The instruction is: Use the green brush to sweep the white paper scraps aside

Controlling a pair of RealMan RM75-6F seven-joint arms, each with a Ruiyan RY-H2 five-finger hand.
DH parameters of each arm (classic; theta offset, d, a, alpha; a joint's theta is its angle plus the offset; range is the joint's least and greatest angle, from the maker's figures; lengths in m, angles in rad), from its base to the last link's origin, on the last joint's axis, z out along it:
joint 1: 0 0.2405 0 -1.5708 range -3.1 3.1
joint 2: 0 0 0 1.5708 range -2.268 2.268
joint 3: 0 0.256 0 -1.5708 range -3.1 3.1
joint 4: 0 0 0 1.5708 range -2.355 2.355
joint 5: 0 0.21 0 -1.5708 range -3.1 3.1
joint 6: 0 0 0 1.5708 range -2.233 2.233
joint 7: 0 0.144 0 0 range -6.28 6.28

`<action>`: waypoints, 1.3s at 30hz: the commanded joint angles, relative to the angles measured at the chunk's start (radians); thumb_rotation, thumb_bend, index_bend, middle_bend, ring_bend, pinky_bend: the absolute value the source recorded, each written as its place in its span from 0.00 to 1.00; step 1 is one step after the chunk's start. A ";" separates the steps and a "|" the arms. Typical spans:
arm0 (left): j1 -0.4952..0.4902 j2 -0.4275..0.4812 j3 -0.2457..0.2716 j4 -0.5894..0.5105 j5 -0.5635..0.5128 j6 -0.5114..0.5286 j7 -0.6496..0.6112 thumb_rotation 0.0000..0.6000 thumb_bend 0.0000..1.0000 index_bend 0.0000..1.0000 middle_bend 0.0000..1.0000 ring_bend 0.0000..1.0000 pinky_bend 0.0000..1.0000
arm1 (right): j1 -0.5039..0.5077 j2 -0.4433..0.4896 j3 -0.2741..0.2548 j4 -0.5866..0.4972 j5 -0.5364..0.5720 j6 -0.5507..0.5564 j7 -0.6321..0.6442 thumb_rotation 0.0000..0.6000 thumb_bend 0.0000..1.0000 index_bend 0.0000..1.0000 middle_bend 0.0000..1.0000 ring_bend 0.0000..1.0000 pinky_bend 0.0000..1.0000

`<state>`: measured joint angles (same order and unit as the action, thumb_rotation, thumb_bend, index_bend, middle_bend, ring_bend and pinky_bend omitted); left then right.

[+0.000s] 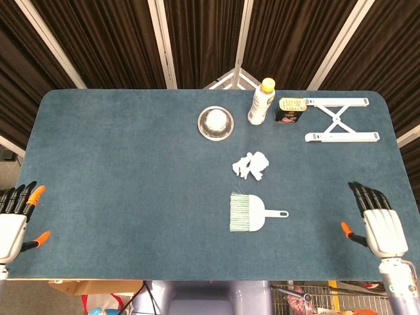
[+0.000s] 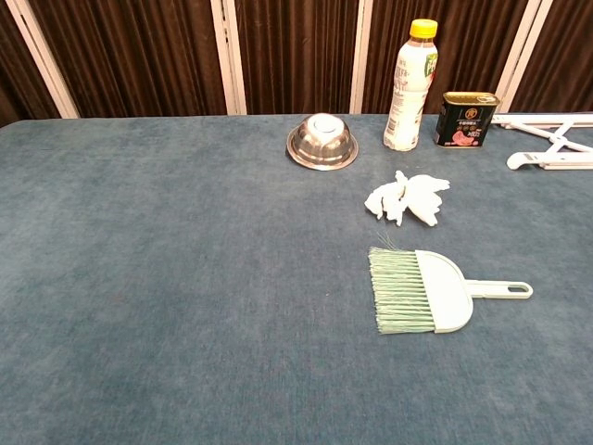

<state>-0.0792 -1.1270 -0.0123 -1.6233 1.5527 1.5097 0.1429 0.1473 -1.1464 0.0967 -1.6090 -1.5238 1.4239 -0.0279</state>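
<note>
Setting: a blue-carpeted table (image 1: 131,170) in front of dark curtains, seen from the head view above and the chest view at table level.

Green brush: the green brush (image 1: 248,213) lies flat near the middle of the table, pale green bristles fanned toward the robot's left and its slim handle with a hanging hole pointing toward the robot's right; nothing touches it. In the chest view the green brush (image 2: 422,291) sits in the right half of the frame.

Paper scraps: the white paper scraps (image 1: 251,165) lie in one small crumpled cluster just beyond the brush on the far side, near it but apart from the bristles. The chest view shows the scraps (image 2: 406,198) between the brush and the row of items at the back.

Left hand: the left hand (image 1: 13,220) hovers at the near left corner of the table, palm down, fingers extended and spread, holding nothing; it is well apart from the brush.

Right hand: the right hand (image 1: 379,223) hovers over the near right edge, fingers extended and slightly fanned, holding nothing, to the right of the brush handle with bare carpet between them. Neither hand appears in the chest view.

Back row: an upturned steel bowl (image 1: 216,123), a white bottle with a yellow cap (image 1: 260,102) standing upright, a dark tin can (image 1: 291,109) just beside the bottle, and a white folding stand (image 1: 341,119) lying flat near the far right corner.
</note>
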 commanded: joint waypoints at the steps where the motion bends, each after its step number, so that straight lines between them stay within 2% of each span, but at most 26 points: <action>1: -0.001 -0.001 -0.002 0.001 0.001 0.001 0.000 1.00 0.00 0.00 0.00 0.00 0.02 | 0.052 -0.024 0.030 0.014 0.012 -0.056 -0.018 1.00 0.29 0.18 0.83 0.89 0.85; 4: -0.002 -0.003 -0.003 0.003 0.001 0.001 0.001 1.00 0.00 0.00 0.00 0.00 0.02 | 0.097 -0.040 0.045 0.002 0.042 -0.125 -0.061 1.00 0.29 0.27 0.92 0.96 0.91; 13: -0.002 -0.002 -0.001 0.009 0.003 0.000 -0.010 1.00 0.00 0.00 0.00 0.00 0.02 | 0.186 -0.114 0.050 -0.005 0.150 -0.286 -0.194 1.00 0.29 0.41 0.97 1.00 0.95; 23: -0.001 0.002 0.001 0.009 0.004 0.000 -0.019 1.00 0.00 0.00 0.00 0.00 0.02 | 0.242 -0.215 0.035 -0.015 0.241 -0.354 -0.356 1.00 0.29 0.43 0.97 1.00 0.95; 27: -0.001 0.002 0.001 0.010 0.003 -0.001 -0.022 1.00 0.00 0.00 0.00 0.00 0.02 | 0.246 -0.247 0.025 -0.011 0.266 -0.356 -0.387 1.00 0.29 0.47 0.97 1.00 0.95; 39: -0.004 0.004 0.004 0.001 -0.003 -0.015 -0.013 1.00 0.00 0.00 0.00 0.00 0.02 | 0.271 -0.323 0.015 0.025 0.311 -0.367 -0.425 1.00 0.29 0.47 0.97 1.00 0.95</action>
<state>-0.0832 -1.1228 -0.0086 -1.6228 1.5500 1.4947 0.1295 0.4164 -1.4664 0.1116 -1.5859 -1.2155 1.0593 -0.4505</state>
